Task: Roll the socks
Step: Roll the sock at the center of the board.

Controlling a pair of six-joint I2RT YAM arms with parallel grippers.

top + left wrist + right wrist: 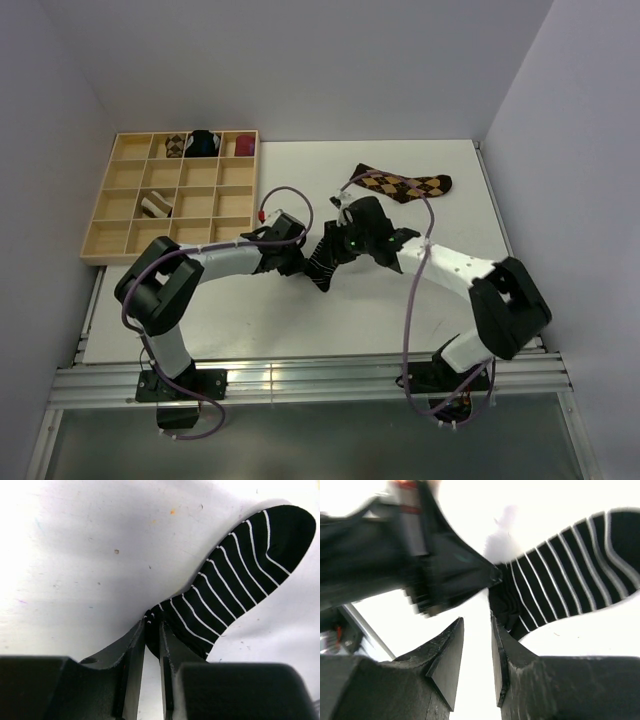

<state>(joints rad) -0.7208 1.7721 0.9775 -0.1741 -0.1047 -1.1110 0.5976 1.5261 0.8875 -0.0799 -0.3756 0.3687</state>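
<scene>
The black sock [235, 575] lies in the middle of the bench [250, 320], flat at full length, thin white stripes running from its toe to a bunched end. We see no turn of a roll in it yet. The left tool [152, 625] pinches that bunched end, jaws nearly together with fabric caught at their tips. The right tool [477, 630] sits just beside the same end, facing the left one. Its jaws stand a little apart with bare bench showing between them, so it holds nothing. The right wrist view is blurred there, so we cannot tell whether the two tools touch.

Further out, the argyle sock [405, 185] lies spread near the far right edge, well apart from both tools and unrolled. At the far left stands the tray [115, 237]. In one of its middle cells sits the cream-striped sock [155, 206], bunched compact, which we judge rolled and put away. Its back row holds a maroon bundle [244, 146] and others.

So we reckon several socks are done, the black one is only at the start of its roll, and the argyle one is untouched. What is left: rolling the black sock from the pinched end, stowing it, then the same for the argyle
</scene>
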